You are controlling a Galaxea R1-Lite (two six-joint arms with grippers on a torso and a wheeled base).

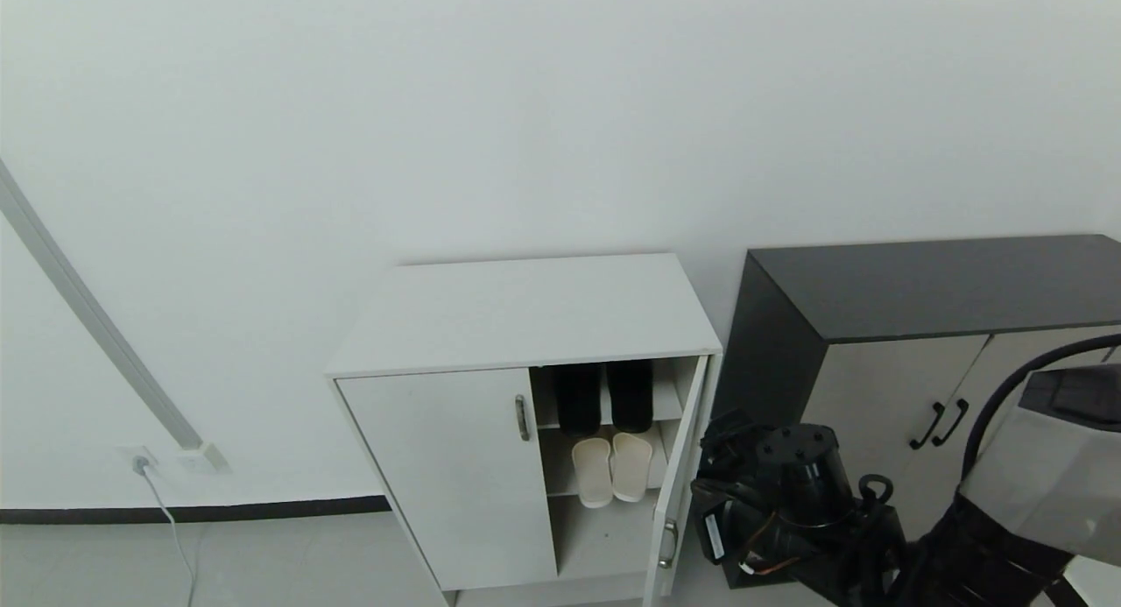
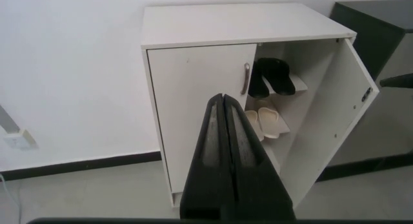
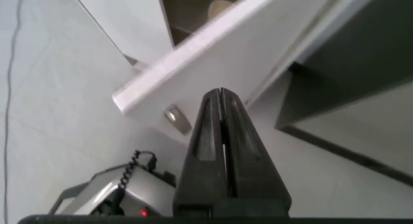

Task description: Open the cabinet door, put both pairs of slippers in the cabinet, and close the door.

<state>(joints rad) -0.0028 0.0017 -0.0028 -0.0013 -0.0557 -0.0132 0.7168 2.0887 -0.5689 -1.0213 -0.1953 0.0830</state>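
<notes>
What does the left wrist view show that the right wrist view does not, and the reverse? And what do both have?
Left wrist view, unlike the right: the black slippers on the upper shelf, the closed left door and the shut left claw.

Right wrist view, unlike the left: the open door's outer handle, with the shut right claw near it.

Both: the open right door, the dark cabinet beside it, and probably the white slippers, which the right wrist view shows as a pale shape inside.
</notes>
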